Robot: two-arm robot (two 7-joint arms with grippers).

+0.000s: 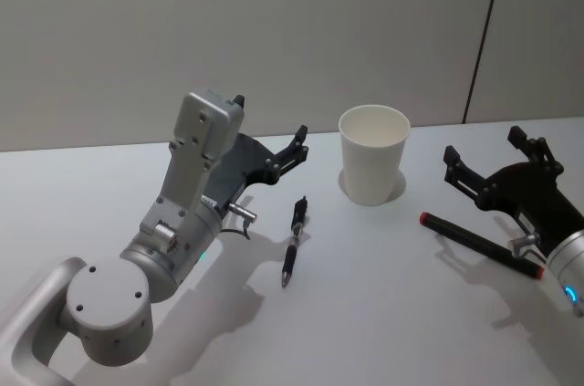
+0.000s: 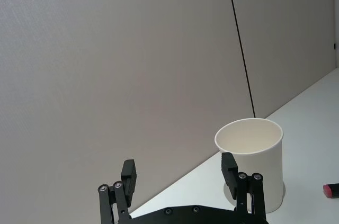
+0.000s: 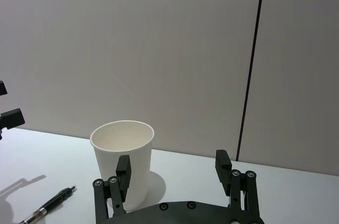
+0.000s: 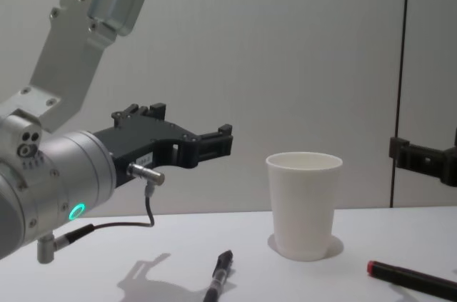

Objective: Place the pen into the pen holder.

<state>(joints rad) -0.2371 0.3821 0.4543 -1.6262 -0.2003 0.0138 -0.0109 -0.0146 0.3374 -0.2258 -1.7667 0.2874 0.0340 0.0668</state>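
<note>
Left gripper hangs jaws apart, slim black pen near it, white paper cup to its right. Right gripper, likewise gaping, flanks the cup

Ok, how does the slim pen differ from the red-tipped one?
The slim pen is thin, black with a pale middle; the red-tipped pen is thicker and longer, black with red ends. The slim pen lies front-left of the paper cup, near the open left gripper; the red-tipped pen lies slanted right of the cup, beside the open right gripper. Both lie flat on the table, outside the cup, unheld.
</note>
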